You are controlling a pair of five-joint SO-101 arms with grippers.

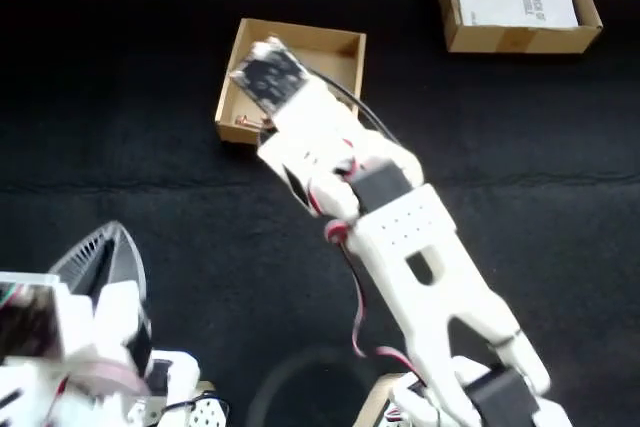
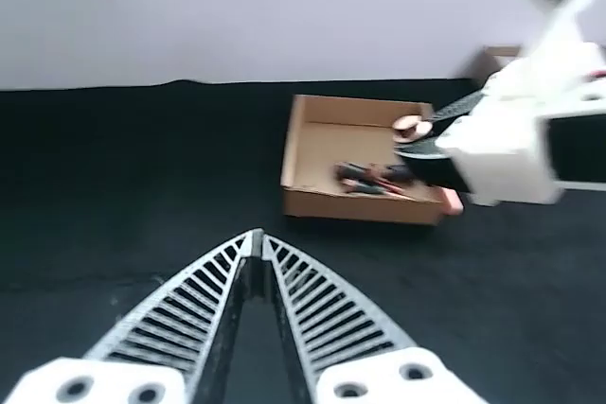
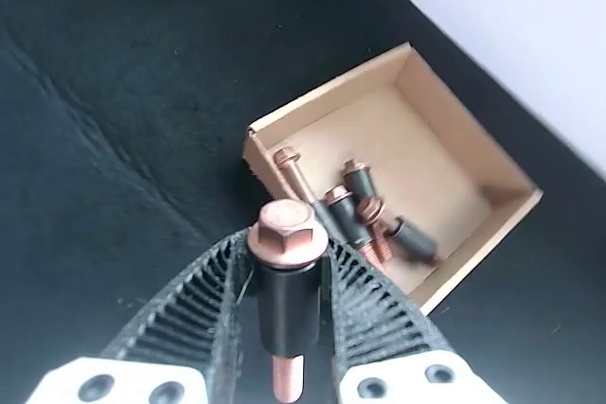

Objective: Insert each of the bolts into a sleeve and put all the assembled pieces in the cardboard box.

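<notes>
Carry the assembled piece (image 3: 284, 305) (copper bolt head out at the tips, black sleeve pinched between the fingers of the right gripper (image 3: 287, 257)) fully past the near wall of the cardboard box (image 3: 426, 144) before letting go. Looks to hang about over that rim rather than over the middle, though hard to judge from the high view with the wrist in the way. Aim for the bare stretch of box floor beside the finished pieces (image 3: 365, 215) lying inside, not on top of them, to avoid a bounce out. Lower close to the floor first, then open only a little for a gentle drop. Leave the left gripper (image 2: 258, 245) parked low over the surface (image 2: 114, 167), well short of the box, fingers shut together on nothing
</notes>
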